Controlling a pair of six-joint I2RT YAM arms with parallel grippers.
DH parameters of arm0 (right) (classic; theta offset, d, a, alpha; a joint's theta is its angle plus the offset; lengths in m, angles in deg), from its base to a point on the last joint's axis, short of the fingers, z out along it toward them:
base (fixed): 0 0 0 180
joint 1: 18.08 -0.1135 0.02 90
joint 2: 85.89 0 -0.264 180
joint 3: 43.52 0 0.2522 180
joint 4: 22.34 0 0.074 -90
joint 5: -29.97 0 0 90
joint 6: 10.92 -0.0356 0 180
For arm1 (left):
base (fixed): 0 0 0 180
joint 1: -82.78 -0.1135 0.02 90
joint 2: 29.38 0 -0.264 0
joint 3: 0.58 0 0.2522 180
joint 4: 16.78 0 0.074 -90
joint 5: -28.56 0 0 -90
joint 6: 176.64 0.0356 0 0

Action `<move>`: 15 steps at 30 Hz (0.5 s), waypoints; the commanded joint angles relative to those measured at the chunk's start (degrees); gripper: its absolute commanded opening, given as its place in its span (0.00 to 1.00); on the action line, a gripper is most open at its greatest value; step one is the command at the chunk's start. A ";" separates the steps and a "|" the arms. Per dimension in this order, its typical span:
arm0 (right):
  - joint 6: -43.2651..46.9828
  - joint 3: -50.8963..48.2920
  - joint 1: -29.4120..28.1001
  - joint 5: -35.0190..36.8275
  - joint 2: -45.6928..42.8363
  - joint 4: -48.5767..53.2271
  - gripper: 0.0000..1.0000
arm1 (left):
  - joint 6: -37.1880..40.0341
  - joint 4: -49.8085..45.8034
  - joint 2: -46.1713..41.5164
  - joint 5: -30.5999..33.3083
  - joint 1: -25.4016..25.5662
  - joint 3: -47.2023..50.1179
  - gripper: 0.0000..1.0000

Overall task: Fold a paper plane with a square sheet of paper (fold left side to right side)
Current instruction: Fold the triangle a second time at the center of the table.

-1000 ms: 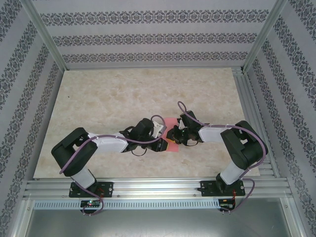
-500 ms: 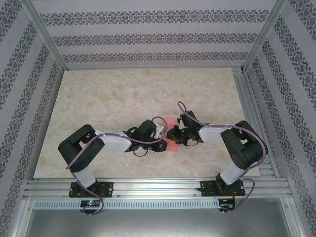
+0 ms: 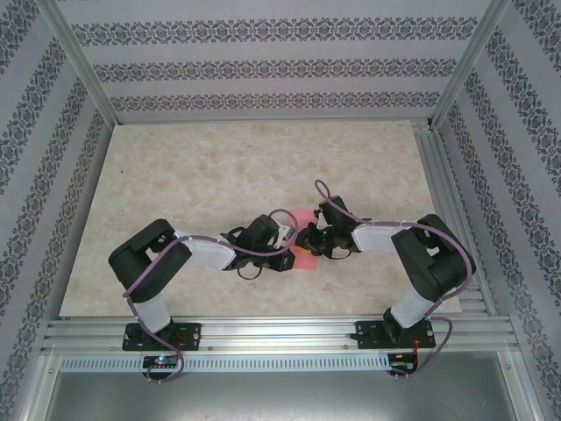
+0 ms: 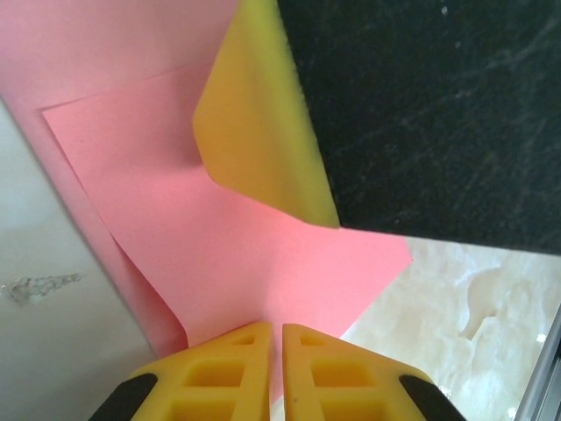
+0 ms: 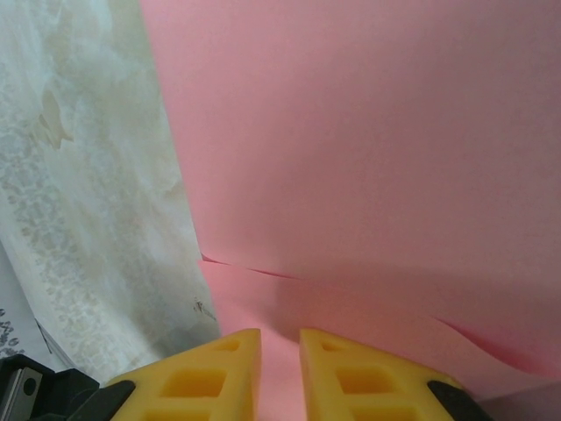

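The square sheet of paper [image 3: 303,216] is pinkish-red and lies mid-table between my two grippers. In the left wrist view the paper [image 4: 219,228] has one layer lifted and curled over a lower one. My left gripper [image 4: 275,329] is closing at its near edge, with just a sliver of pink between the yellow tips. My right gripper [image 5: 280,338] rests on the paper [image 5: 368,158], jaws a narrow gap apart, and a raised flap stands in front of it. One of the right gripper's fingers [image 4: 263,132] presses on the sheet. From above, the left gripper [image 3: 294,250] and right gripper [image 3: 308,239] nearly touch.
The marble-patterned table [image 3: 219,175] stretches bare to the back and left. Aluminium frame rails [image 3: 263,333] run along the near edge by the arm bases. Patterned walls enclose the other three sides.
The left arm's elbow and forearm have shifted right, toward the paper. The left jaws have closed a little further. The right arm has stayed put.
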 commanded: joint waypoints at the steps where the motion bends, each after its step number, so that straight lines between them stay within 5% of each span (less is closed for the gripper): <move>1: 2.59 1.45 -0.59 1.99 -0.21 4.87 0.20 | 1.05 -2.87 0.35 2.61 0.47 2.29 0.13; 15: 1.18 -0.64 -1.21 -1.30 -7.16 5.79 0.05 | -1.48 3.46 0.75 0.80 0.47 5.89 0.07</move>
